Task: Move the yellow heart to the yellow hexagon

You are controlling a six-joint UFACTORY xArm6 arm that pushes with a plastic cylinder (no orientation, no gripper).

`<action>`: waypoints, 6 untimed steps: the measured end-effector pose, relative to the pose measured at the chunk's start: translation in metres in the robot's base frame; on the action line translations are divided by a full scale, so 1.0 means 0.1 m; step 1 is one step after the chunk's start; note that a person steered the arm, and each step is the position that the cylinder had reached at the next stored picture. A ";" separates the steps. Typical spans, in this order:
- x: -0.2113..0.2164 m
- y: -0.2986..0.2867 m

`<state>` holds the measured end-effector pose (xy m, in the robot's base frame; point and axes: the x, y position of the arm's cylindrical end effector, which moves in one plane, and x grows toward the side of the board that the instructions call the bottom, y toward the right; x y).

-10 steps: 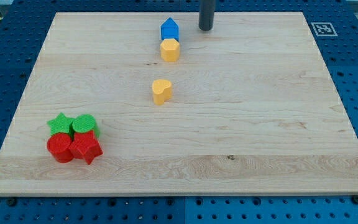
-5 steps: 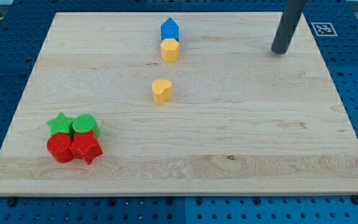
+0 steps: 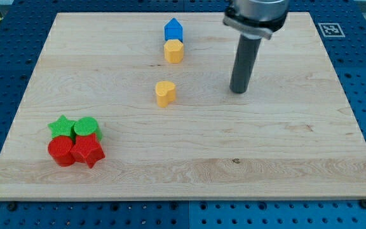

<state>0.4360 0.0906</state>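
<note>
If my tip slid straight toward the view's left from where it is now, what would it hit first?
Most likely the yellow heart: my tip sits to its right at about the same height in view, with bare board between. The yellow hexagon lies well above that line.

- Rod: dark grey, down to my tip [image 3: 237, 91].
- To its left: yellow heart [image 3: 165, 93], yellow hexagon [image 3: 174, 51], blue block [image 3: 173, 30].
- Far lower left: green star [image 3: 61, 126], green cylinder [image 3: 87, 128], red cylinder [image 3: 61, 151], red star [image 3: 88, 151].
- Board [image 3: 278, 140]: pale wood grain.

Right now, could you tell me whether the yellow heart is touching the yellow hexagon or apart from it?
Apart. Bare wood shows between the yellow heart and the yellow hexagon above it; my tip stands to the heart's right, touching neither.
</note>
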 end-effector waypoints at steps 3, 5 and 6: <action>0.74 -1.33; 0.51 -1.69; 0.44 -1.68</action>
<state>0.4801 -0.0778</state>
